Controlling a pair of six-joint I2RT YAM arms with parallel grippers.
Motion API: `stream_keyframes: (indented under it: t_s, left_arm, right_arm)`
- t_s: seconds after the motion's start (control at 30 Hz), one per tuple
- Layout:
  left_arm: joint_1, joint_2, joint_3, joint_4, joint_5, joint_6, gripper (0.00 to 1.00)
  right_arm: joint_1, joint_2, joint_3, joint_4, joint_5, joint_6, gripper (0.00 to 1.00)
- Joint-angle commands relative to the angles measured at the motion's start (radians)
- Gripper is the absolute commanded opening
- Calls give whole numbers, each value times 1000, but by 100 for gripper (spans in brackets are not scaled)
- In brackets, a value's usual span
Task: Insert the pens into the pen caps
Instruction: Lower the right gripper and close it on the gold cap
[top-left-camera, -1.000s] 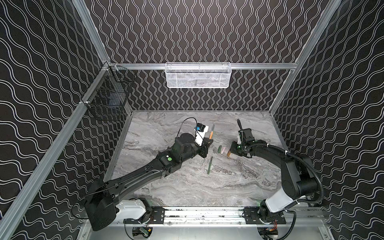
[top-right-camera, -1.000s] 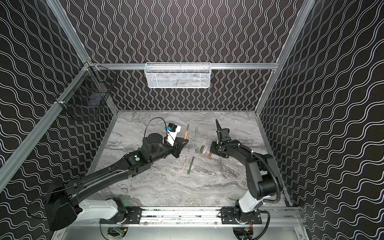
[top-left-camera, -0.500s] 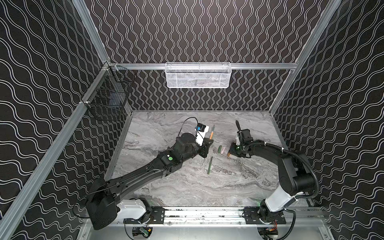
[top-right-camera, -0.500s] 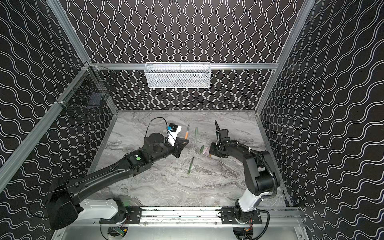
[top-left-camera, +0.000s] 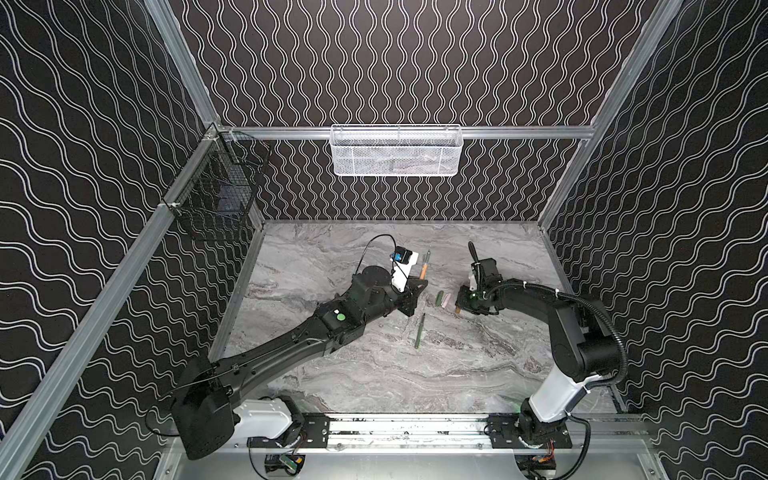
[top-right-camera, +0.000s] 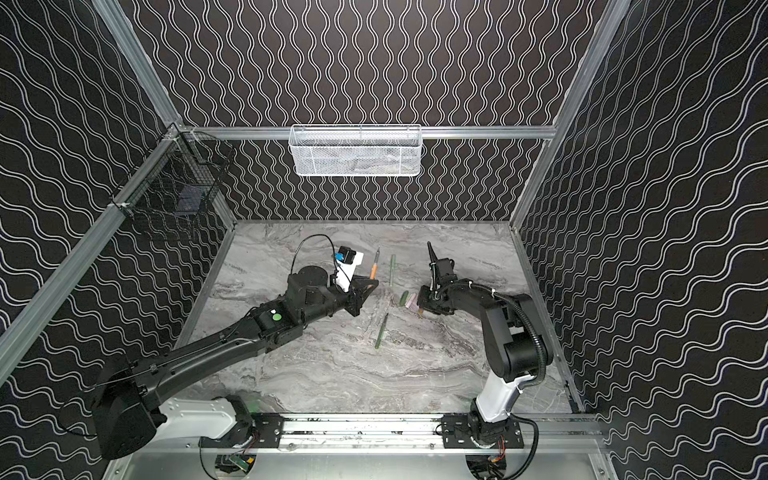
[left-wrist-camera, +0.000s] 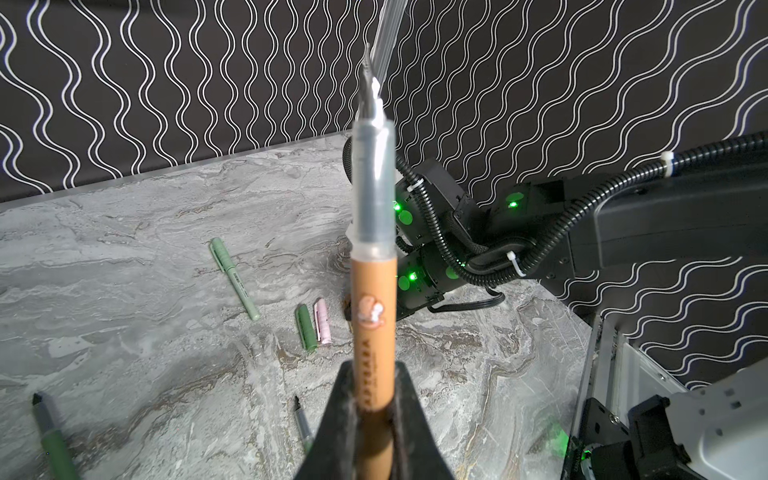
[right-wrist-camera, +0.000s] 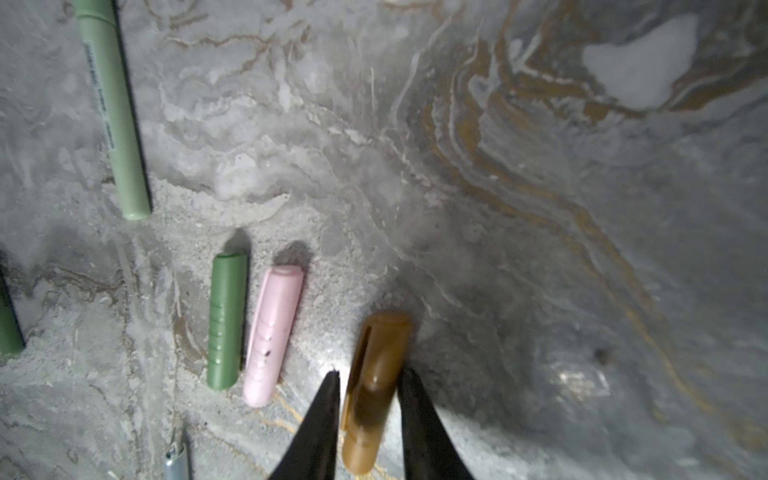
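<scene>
- My left gripper (left-wrist-camera: 372, 370) is clamped on the orange-brown pen (left-wrist-camera: 373, 307), its dark tip pointing away from the jaws.
- My right gripper (right-wrist-camera: 369, 372) straddles the orange-brown cap (right-wrist-camera: 380, 345) down at the marble table (right-wrist-camera: 540, 249).
- The pink cap (right-wrist-camera: 274, 332) and dark green cap (right-wrist-camera: 226, 320) lie side by side just beside it.

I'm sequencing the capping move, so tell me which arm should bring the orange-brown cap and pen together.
Right. The right gripper straddles the orange-brown cap on the table and can likely carry it over. The left gripper is shut on the orange-brown pen, its tip exposed.
</scene>
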Motion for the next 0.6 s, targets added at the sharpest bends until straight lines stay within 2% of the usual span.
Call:
stream_keyframes:
  t_s: [0.0,0.17,0.4,0.57]
  left_arm:
    - [1,2,11,22,6,-4,7]
    - [1,-3,9,26,7,-4,7]
    - [1,-1,11,25,13,-7,7]
    - [0,-1,11,25,19,-10,7]
  right_arm:
    - [1,17,8,-15,29,-11,26]
    - [8,20,18,-31,35,-11,28]
    - [5,-58,25,-72,55,-47,29]
    - [3,-55,67,-110,67,-108,24]
